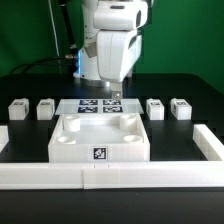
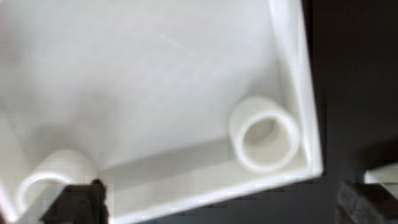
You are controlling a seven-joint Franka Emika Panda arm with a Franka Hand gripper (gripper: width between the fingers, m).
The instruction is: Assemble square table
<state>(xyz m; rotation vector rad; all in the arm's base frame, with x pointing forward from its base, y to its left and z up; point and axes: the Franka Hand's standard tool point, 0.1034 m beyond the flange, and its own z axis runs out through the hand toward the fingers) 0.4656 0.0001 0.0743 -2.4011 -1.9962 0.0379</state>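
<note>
Centre of exterior frame: white plastic square slab [image 1: 100, 138] with round corner sockets [image 2: 270, 137] lying flat on black table [image 1: 30, 135], tag [image 1: 100, 153] facing lower edge. Four short white legs [image 1: 45, 108] sitting in row mid-frame, two each side, all outside sockets. Two-finger gripper [image 1: 113, 97] hanging upper centre, near slab's far edge, jaws standing apart, gripping nothing.

I'm looking down onto the slab [image 2: 143, 90], white and filling most of the frame. One round socket [image 2: 270, 138] sits whole near its corner. From it, at about eight o'clock, a second socket [image 2: 50, 178] shows only in part, overlapped by a dark finger [image 2: 80, 200]. Past the slab's edge, toward three o'clock, lies black table [image 2: 356, 80].
</note>
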